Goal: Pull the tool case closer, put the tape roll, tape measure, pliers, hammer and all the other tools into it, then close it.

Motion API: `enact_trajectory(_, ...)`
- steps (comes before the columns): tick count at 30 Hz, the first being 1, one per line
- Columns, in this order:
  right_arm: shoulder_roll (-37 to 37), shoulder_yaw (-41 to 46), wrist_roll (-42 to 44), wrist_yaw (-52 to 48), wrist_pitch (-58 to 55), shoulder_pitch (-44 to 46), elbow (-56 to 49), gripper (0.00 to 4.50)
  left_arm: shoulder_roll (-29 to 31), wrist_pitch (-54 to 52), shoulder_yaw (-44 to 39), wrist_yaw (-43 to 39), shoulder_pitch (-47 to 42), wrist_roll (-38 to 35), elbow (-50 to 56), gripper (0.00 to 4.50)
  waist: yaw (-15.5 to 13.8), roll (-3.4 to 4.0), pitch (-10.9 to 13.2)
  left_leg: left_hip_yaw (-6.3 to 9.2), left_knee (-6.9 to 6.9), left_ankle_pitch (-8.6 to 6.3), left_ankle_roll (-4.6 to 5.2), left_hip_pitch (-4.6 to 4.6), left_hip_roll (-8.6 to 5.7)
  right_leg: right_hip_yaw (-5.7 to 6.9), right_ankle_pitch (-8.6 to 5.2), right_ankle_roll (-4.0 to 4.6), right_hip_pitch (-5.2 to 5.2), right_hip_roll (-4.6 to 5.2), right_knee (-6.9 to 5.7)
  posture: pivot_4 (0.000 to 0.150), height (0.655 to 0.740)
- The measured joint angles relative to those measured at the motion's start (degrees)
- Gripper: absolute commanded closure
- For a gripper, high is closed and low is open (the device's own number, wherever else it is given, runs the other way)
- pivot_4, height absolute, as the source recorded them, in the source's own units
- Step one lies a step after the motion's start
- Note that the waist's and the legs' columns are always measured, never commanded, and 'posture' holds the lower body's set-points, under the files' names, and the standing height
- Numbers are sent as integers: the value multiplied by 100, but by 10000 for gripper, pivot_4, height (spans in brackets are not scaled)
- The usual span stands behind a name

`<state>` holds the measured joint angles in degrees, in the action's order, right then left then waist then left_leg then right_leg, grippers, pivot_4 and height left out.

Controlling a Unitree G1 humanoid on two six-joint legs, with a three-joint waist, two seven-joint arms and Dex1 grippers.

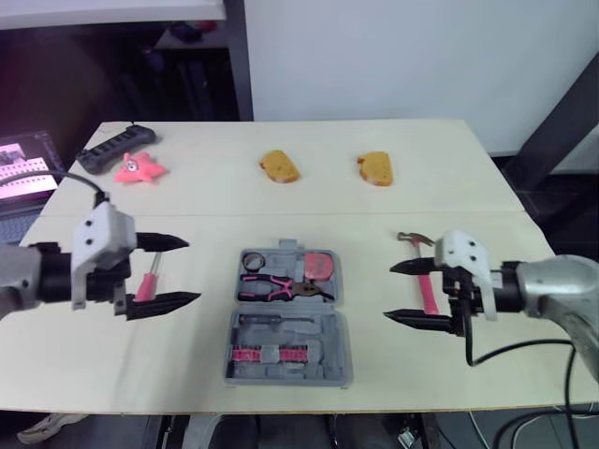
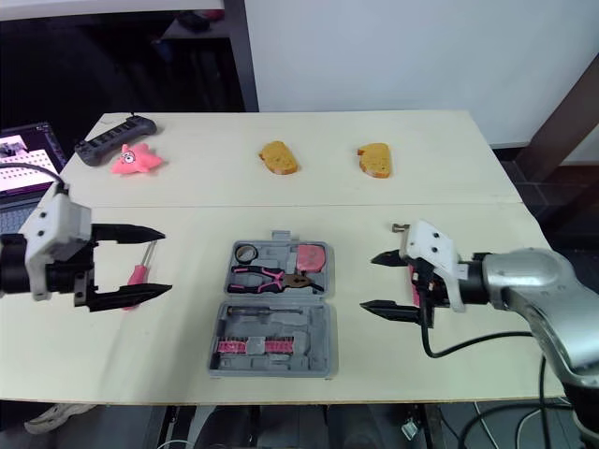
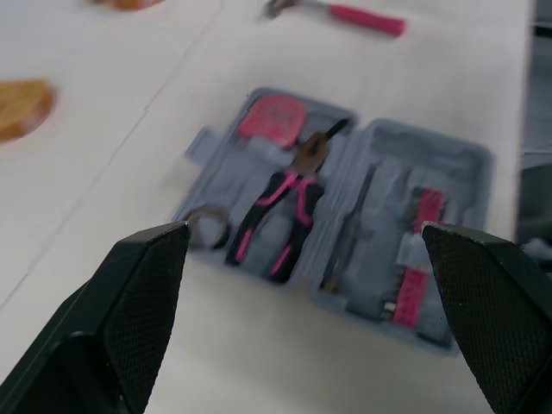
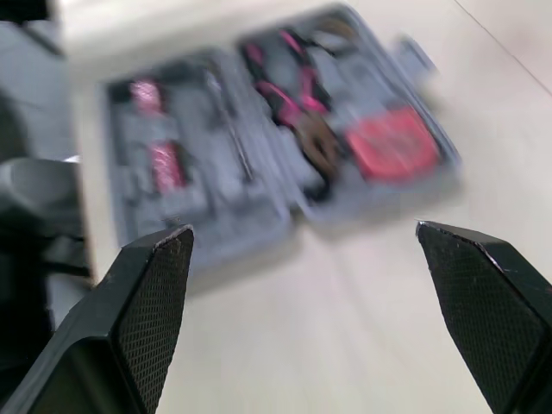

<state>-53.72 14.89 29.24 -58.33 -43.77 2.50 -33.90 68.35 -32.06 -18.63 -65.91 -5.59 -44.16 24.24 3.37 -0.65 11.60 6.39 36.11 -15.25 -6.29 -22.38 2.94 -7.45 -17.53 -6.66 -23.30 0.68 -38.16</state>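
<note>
My left gripper (image 1: 192,271) and right gripper (image 1: 388,292) hang spread wide and empty either side of the open tool case (image 1: 332,360) near the table's front edge, pliers (image 1: 281,285), tape measure (image 1: 320,266) and tape roll (image 1: 254,261) inside it, hammer (image 1: 427,290) below my right fingers, pink screwdriver (image 1: 147,281) below my left.

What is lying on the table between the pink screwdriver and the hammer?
The open tool case, with pliers, tape measure and tape roll inside, lies between the screwdriver and the hammer; the left eye view shows it.
</note>
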Motion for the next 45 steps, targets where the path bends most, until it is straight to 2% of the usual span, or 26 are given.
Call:
enact_trajectory(5,324,631,-270,827,-62,-1021,-502,1161,-106,18,893,-437,-923,246,-483,0,62,0,0,0,6,0,0,-2,-1,0,0,-1,3,1,0,1500,7400)
enact_trajectory(8,356,653,-244,1105,-326,-1100,-520,1161,-172,31,1085,-546,-1043,389,-632,0,80,-1,1,-2,9,0,0,1,0,-3,1,0,3,1,0,1500,7400)
enact_trajectory(14,872,290,-102,1931,-1063,-232,208,1161,-275,-160,819,-445,-732,285,-194,0,61,-4,1,0,18,4,4,2,-1,-5,2,5,11,2,-3,1500,7400)
enact_trajectory(21,1327,-442,-713,3055,-1510,1255,1788,1161,-404,-386,194,-98,-166,156,415,0,92,3,5,0,10,4,4,4,0,-4,4,3,5,1,-5,1500,7400)
enact_trajectory(26,1850,-597,-1136,3760,-1486,2092,3166,1161,-547,-527,-168,182,283,102,771,0,46,5,5,4,7,4,4,0,-1,-1,4,3,5,1,-6,1500,7400)
enact_trajectory(33,2012,-842,-1487,3893,-1066,2571,4348,1161,-599,-715,-457,418,607,84,1126,0,72,8,7,4,5,4,4,-1,-1,-1,4,2,2,2,-6,1500,7400)
enact_trajectory(36,2177,-850,-1557,3944,-980,2689,4676,9824,-614,-745,-489,512,604,45,1203,0,77,8,7,4,8,4,4,0,-1,-2,5,2,2,2,-8,1500,7400)
enact_trajectory(43,2370,-798,-1608,3962,-705,2720,4904,44850,-673,-746,-457,658,594,41,1208,0,82,7,5,4,12,4,4,3,-1,-1,5,2,7,2,-10,1500,7400)
enact_trajectory(45,2367,-791,-1611,3939,-701,2702,4892,44850,-716,-743,-432,697,586,43,1208,0,80,6,5,4,13,4,4,3,-1,-1,5,2,9,2,-10,1500,7400)
